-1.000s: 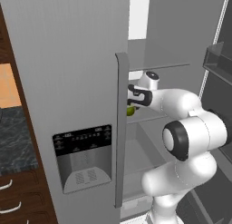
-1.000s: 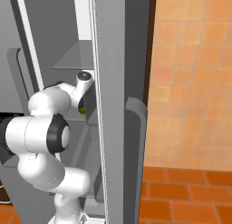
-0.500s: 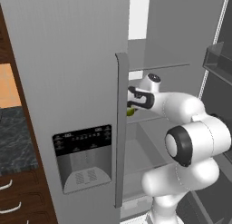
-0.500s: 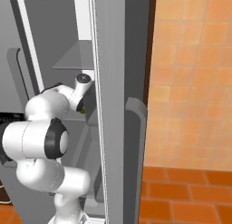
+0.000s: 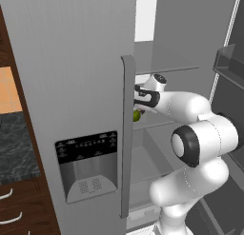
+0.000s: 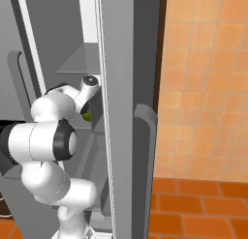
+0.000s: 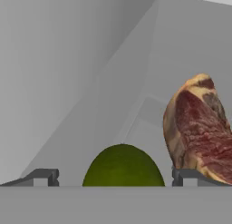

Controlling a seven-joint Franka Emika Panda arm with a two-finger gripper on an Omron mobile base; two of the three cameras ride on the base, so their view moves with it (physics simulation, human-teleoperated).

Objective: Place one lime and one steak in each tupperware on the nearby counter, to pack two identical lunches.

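Inside the open fridge, a yellow-green lime (image 7: 122, 166) lies on a shelf, seen small past the door handle (image 5: 137, 116) and beside the arm (image 6: 86, 116). My gripper (image 7: 113, 177) is open, its two fingertips (image 7: 41, 177) standing either side of the lime without touching it. A brown-red steak (image 7: 199, 128) stands just right of the lime, close to the right fingertip. From the base, the hand (image 5: 145, 98) reaches in at shelf height. The tupperware is out of view. A strip of the counter (image 5: 14, 148) shows at the far left.
The shut fridge door (image 5: 71, 86) with its vertical handle (image 5: 126, 134) and dispenser panel (image 5: 88, 165) stands left of the arm. The open door's bins (image 5: 228, 63) hang on the right. Another door edge (image 6: 126, 112) flanks the hand, and an orange tiled wall (image 6: 203, 88) lies beyond.
The arm's elbow has swung slightly to the right and the hand has eased a little up from the lime. The jaws stay wide.
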